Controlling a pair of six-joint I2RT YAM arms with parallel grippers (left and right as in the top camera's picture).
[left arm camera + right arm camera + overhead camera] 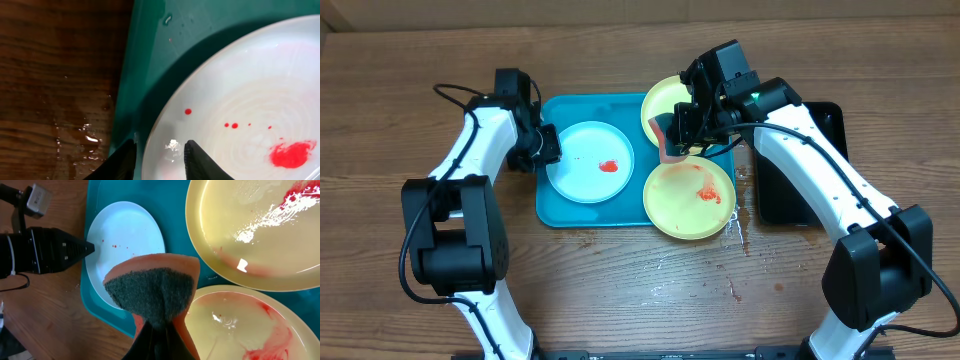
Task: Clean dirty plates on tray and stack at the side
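We see the R gripper (159,335) clamped on a sponge (152,292). The sponge sticks out straight ahead of the fingertips, dark scouring face twd the wrist cam, orange backing round it. Just right of the fingers lies the near yellow plate (240,330), w/ pink smears. Ahead-right is the far yellow plate (260,230), wet, w/ red at its far edge. Ahead-left sits the white plate (125,245). All three rest flat on the tray (570,108), whose long axis runs side to side btwn the two arms. The plates are round, so no long axis there. At the white plate's left rim the L gripper (160,150) straddles the edge, one finger over the plate, one outside over the tray. It isn't pinching yet. A red blob (292,154) lies right of those fingers. The black tray (800,170) lies under the R arm, behind its gripper.
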